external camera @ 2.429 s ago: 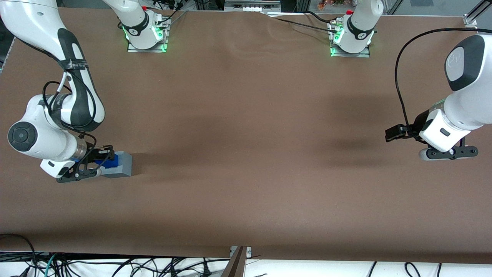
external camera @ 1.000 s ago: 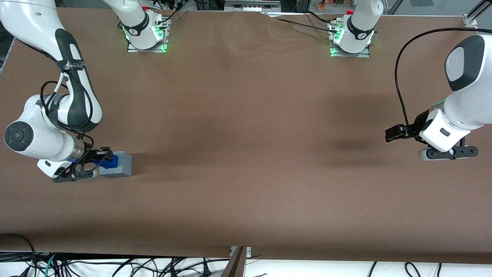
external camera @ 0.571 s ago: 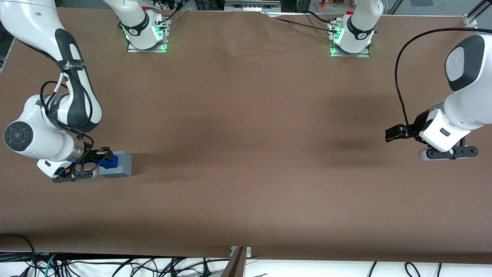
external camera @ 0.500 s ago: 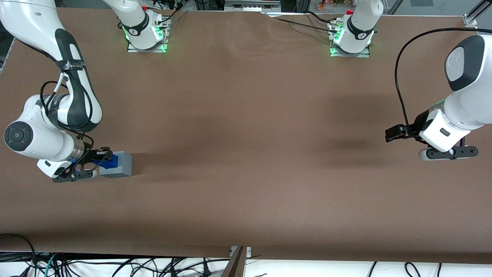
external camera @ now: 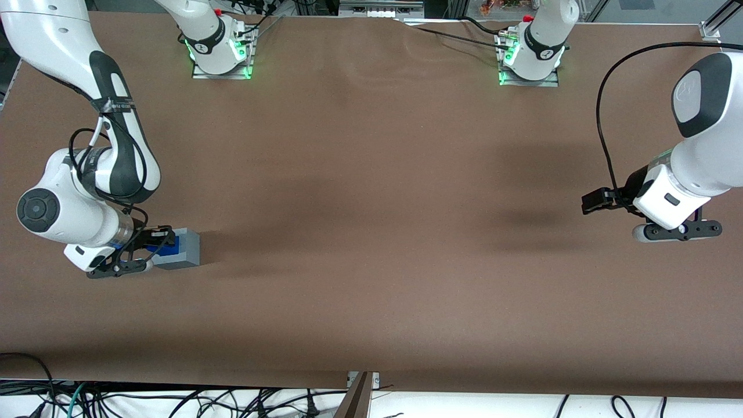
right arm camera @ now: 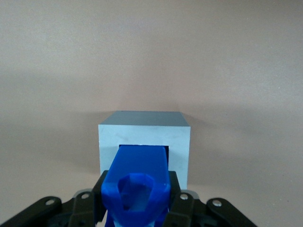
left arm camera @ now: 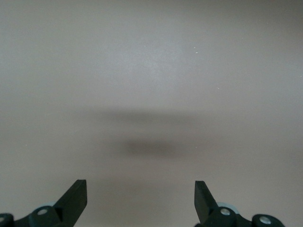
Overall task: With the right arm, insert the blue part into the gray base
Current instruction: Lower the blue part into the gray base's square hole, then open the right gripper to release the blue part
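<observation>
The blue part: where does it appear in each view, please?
Front view: blue part in the gripper, against the gray base, toward the working arm's end.
Right wrist view: blue part between the fingers, entering the base.
Left wrist view: absent.
Shared landmark: the base.

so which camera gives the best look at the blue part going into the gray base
The right wrist view: the blue part, held in the gripper, fills the foreground with its tip at the recess of the gray base. In the front view it is a small blue patch half hidden by the gripper. The left wrist view shows only bare table.
</observation>
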Available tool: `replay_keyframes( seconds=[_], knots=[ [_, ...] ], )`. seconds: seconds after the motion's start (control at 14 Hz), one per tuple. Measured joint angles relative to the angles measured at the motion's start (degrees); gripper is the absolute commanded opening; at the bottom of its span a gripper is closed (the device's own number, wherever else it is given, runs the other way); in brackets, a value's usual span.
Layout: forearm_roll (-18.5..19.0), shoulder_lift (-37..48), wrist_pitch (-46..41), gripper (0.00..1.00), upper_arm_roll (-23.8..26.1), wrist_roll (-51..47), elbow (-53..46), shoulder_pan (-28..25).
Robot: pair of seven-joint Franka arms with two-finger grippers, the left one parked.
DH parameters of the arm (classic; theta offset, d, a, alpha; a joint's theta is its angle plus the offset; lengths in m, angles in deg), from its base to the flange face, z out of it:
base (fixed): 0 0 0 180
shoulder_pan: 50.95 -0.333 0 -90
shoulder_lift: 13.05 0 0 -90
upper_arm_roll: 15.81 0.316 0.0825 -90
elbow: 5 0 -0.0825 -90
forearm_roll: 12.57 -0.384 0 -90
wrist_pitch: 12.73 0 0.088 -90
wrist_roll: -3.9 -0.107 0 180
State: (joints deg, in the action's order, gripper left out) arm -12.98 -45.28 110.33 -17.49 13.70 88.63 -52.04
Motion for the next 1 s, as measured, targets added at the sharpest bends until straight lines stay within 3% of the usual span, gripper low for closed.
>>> replay_keyframes(
  seconds=[0.14, 0.21, 0.29, 1.0],
  knots=[
    [0.0, 0.0, 0.0, 0.03, 0.0, 0.0, 0.0, 0.0],
    [0.0, 0.0, 0.0, 0.35, 0.0, 0.0, 0.0, 0.0],
    [0.0, 0.0, 0.0, 0.99, 0.0, 0.0, 0.0, 0.0],
    [0.0, -0.5, 1.7, 0.99, 0.0, -0.1, -0.2, 0.0]
  ],
)
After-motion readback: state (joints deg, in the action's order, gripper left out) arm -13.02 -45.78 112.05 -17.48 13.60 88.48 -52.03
